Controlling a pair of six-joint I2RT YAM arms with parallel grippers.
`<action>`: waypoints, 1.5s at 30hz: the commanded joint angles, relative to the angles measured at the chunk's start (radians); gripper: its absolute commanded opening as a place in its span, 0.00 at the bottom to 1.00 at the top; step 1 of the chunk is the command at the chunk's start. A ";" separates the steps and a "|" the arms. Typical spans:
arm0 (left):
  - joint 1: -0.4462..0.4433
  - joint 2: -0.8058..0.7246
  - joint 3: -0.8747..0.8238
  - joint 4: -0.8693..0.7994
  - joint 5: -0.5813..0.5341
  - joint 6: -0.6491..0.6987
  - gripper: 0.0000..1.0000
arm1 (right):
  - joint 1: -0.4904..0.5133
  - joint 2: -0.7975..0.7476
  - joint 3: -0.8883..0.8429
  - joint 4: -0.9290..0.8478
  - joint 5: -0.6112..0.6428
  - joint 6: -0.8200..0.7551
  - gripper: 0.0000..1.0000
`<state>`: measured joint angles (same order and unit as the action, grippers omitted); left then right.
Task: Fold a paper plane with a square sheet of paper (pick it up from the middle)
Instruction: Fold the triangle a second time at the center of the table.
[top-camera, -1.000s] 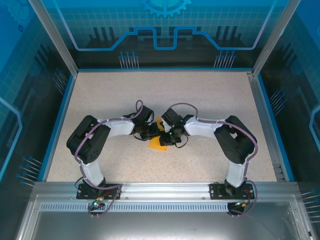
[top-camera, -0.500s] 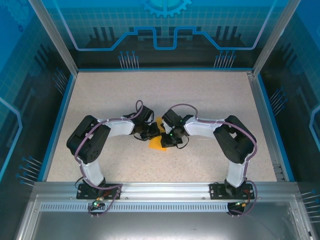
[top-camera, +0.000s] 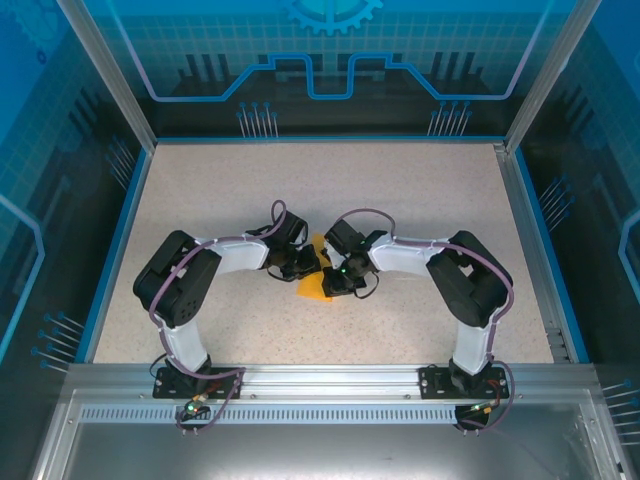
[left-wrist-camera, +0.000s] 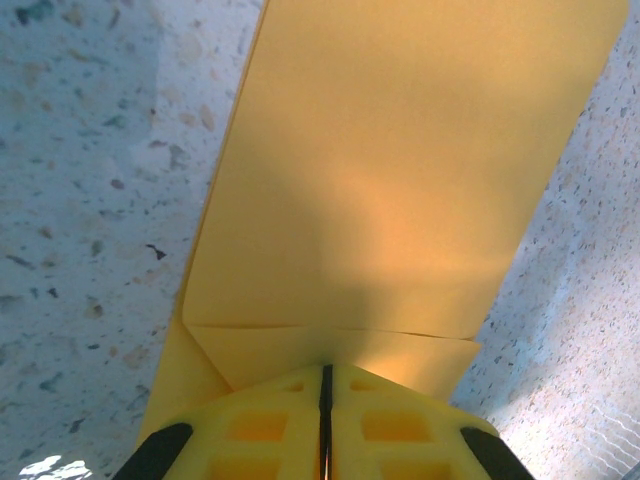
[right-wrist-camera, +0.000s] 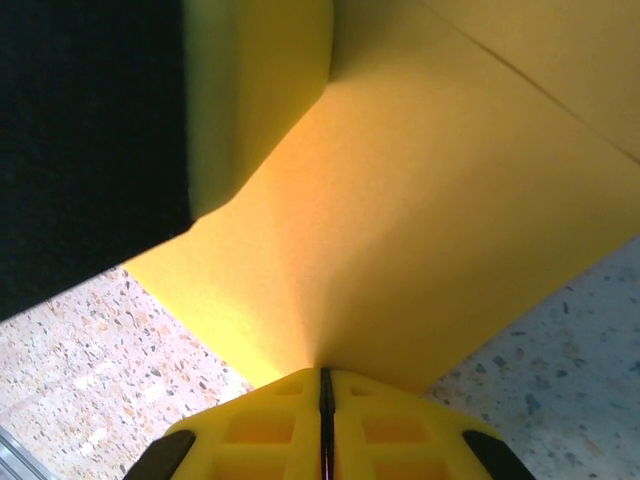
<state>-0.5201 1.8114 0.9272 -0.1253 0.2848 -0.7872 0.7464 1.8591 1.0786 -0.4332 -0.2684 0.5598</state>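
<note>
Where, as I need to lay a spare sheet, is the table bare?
Far half of the table, to the back wall, is bare, as are strips outside the left arm and right arm and the strip before the rail. The centre is crowded: left gripper and right gripper press on the folded paper.

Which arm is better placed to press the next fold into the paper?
Probably the left: the left gripper is shut on the paper right at a crease, sheet running straight ahead. The right gripper, also shut, presses and slides on the paper near its corner.
</note>
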 joint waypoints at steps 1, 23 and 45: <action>-0.004 0.074 -0.038 -0.089 -0.061 -0.011 0.10 | 0.013 -0.024 -0.035 -0.092 -0.012 -0.027 0.09; -0.004 0.071 -0.040 -0.076 -0.054 -0.014 0.10 | 0.024 0.003 -0.013 0.045 0.021 0.073 0.09; -0.002 0.068 -0.056 -0.077 -0.068 -0.022 0.10 | 0.037 -0.055 -0.125 -0.059 -0.038 -0.047 0.09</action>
<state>-0.5198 1.8114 0.9264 -0.1234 0.2852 -0.7879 0.7483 1.8145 0.9958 -0.3435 -0.2897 0.5373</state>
